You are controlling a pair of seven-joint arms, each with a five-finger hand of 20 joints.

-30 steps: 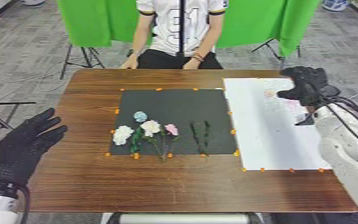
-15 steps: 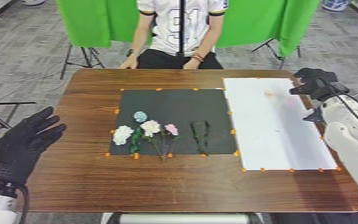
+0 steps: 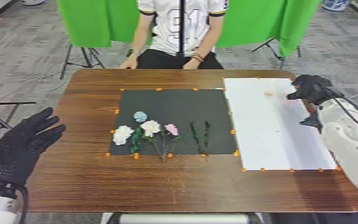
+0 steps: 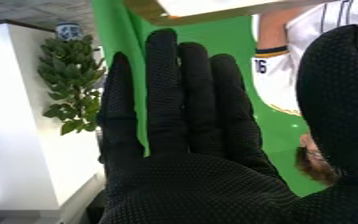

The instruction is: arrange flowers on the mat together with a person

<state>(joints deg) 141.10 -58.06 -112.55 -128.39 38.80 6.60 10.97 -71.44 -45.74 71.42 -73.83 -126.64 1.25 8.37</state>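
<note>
My left hand (image 3: 23, 142) is open off the table's left side, well apart from the black mat (image 3: 171, 102). My right hand (image 3: 310, 87) hangs at the far right corner of the white sheet (image 3: 278, 130); in the right wrist view the right hand (image 4: 193, 185) has straight fingers and holds nothing. On the mat lie a white flower (image 3: 122, 135), another pale flower (image 3: 151, 127), a pink flower (image 3: 171, 129), a small bluish flower (image 3: 140, 116) and green stems (image 3: 200, 136).
Orange tabs such as one marker (image 3: 136, 156) hold the edges of mat and sheet to the brown table (image 3: 95, 185). A person sits across the table, hands at its far edge, off the flowers.
My right hand has drawn back to the right and slightly nearer from over the white sheet, uncovering more of it. The left hand and the flowers have stayed put.
</note>
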